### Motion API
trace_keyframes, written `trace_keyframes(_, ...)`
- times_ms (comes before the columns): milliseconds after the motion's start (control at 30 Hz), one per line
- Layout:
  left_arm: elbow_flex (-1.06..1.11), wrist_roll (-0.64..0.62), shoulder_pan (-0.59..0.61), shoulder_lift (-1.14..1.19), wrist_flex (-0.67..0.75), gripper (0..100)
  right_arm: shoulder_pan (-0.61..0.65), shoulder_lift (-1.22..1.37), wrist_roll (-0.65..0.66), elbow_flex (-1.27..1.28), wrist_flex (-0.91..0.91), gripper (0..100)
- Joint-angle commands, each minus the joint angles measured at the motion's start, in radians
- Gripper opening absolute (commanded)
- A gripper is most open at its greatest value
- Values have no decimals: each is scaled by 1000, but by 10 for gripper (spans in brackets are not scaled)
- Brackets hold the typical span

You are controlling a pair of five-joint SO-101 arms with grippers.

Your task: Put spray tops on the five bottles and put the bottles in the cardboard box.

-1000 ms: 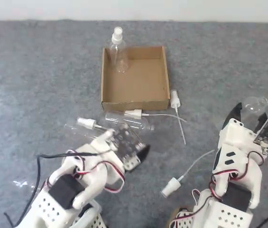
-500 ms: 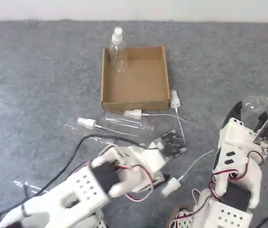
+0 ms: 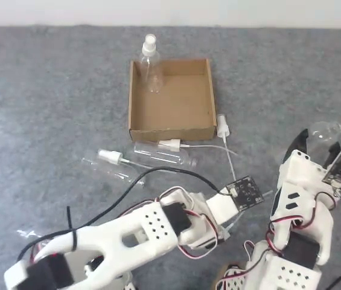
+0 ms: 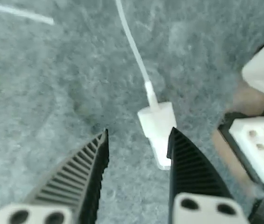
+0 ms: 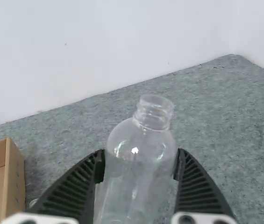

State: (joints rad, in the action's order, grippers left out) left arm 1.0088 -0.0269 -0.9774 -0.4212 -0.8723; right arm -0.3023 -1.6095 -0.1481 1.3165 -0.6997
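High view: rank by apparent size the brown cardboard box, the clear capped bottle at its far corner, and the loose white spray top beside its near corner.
1. Brown cardboard box
2. Clear capped bottle
3. White spray top; with its thin tube, its length looks close to the bottle's.

You look down on a grey short-pile carpet (image 3: 49, 109) serving as the work surface, running back to a plain white wall (image 3: 170, 12); in the right wrist view that wall turns a corner.
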Motion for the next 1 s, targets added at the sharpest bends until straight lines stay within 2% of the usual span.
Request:
trace_keyframes(0,-87,-14,-17,49,25,189,-13,-19,-3,-20,28,103)
trace_keyframes(500,-286,-8,-17,295,-86,185,-13,-21,-3,-18,28,103)
trace_keyframes(733,-410,-5,-15,420,-189,103,-13,-21,-3,-18,28,103)
trace_keyframes(967,-433,52,-12,437,-199,11,-13,-21,-3,-18,28,103)
